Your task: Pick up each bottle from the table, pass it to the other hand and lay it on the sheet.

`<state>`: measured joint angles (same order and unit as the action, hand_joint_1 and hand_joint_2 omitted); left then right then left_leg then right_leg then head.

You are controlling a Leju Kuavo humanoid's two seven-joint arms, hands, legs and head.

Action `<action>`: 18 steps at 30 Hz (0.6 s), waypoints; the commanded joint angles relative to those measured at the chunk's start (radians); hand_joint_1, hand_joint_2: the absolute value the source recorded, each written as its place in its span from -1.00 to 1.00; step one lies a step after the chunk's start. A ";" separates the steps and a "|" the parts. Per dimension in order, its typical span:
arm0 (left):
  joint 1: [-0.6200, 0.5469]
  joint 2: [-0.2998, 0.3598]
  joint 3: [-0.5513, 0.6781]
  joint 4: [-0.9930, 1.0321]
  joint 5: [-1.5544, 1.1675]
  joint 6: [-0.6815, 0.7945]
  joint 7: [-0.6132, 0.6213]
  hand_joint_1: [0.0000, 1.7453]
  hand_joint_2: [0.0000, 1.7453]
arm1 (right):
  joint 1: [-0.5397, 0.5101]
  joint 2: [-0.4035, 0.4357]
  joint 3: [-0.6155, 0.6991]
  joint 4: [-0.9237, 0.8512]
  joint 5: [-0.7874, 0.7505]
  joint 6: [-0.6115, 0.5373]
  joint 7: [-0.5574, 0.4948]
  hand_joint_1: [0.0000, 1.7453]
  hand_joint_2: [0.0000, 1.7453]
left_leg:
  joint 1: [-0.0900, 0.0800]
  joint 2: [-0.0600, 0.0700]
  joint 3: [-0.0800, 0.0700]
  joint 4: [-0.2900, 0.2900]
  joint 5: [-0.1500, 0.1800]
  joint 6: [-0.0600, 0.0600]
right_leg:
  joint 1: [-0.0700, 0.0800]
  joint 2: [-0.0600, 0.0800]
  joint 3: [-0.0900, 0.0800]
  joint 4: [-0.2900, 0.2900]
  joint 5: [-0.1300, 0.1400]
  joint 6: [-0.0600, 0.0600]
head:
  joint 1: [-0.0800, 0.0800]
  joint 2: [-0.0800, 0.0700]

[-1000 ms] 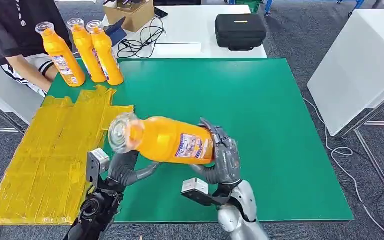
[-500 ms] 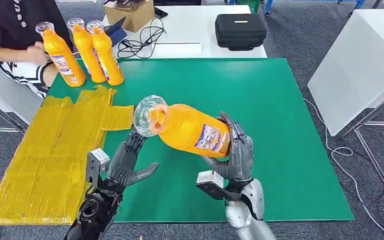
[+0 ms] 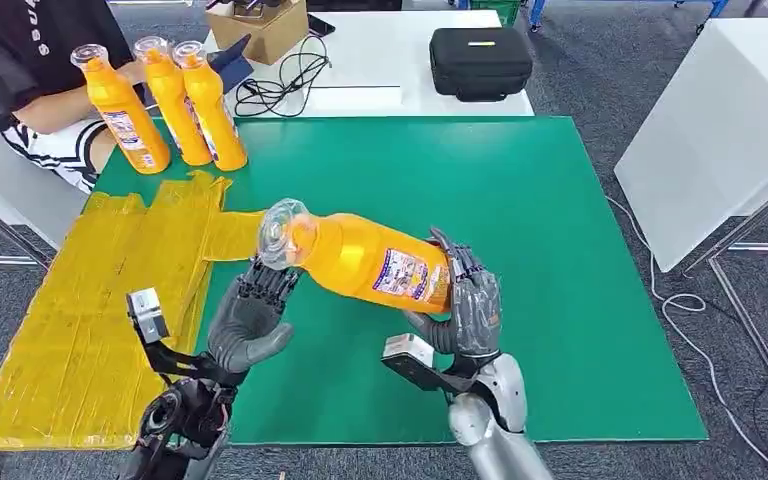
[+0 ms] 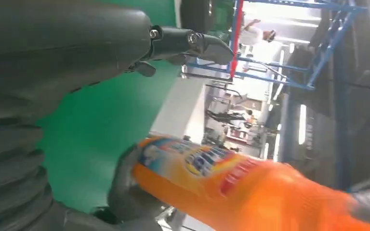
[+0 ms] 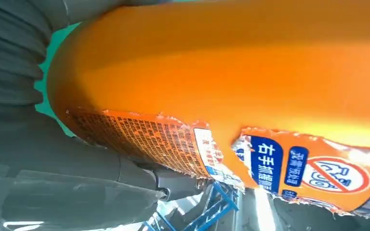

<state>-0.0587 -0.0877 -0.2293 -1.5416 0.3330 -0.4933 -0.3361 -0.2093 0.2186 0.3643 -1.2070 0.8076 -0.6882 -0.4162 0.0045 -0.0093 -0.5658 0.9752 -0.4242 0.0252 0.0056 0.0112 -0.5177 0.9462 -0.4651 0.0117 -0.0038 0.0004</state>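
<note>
An orange bottle (image 3: pixel 365 262) (image 5: pixel 221 72) hangs tilted above the green mat (image 3: pixel 540 200), its clear cap (image 3: pixel 278 228) pointing left toward the yellow sheet (image 3: pixel 80 320). My right hand (image 3: pixel 468 305) (image 5: pixel 53 163) grips its base. Just under the bottle's neck my left hand (image 3: pixel 248 318) (image 4: pixel 77 57) is raised with fingers apart and holds nothing; whether the fingertips touch the neck I cannot tell. The left wrist view has the bottle (image 4: pixel 231 187) lying across, past the thumb. Three more orange bottles (image 3: pixel 175 95) stand upright at the mat's far left corner.
A person (image 3: pixel 30 70) sits at the far left, an arm close to the standing bottles. Behind the mat a white table carries a black case (image 3: pixel 480 60), a cardboard box (image 3: pixel 260 25) and cables (image 3: pixel 280 75). Another white table (image 3: pixel 720 130) stands at the right.
My right hand first swung the bottle right and its cap up, then tipped it back toward level, cap moving left. My left hand turned and lifted its fingers up under the neck.
</note>
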 commanded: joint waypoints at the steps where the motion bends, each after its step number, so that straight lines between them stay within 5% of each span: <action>1: -0.025 0.027 -0.030 -0.004 0.036 -0.017 0.006 -1.00 1.00 | -0.061 0.009 -0.049 0.115 -0.007 -0.010 -0.003 1.00 1.00 | 0.000 0.000 0.001 0.000 0.000 0.000 | 0.000 0.000 0.002 -0.001 0.000 0.001 | 0.000 0.000; 18: -0.056 0.009 -0.112 -0.019 -0.135 0.134 -0.071 -1.00 1.00 | -0.145 0.058 -0.001 0.267 0.051 -0.010 0.016 1.00 1.00 | 0.000 0.001 0.002 0.000 -0.001 -0.001 | 0.000 0.000 0.002 -0.001 0.000 0.001 | 0.000 0.000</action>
<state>-0.0616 -0.0870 -0.2854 -1.5969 0.2513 -0.3898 -0.3929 -0.2539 0.2552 0.3304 -1.0948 0.8469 -0.6886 -0.4105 0.0045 -0.0089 -0.5658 0.9752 -0.4242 0.0252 0.0056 0.0112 -0.5178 0.9462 -0.4650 0.0117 -0.0038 0.0004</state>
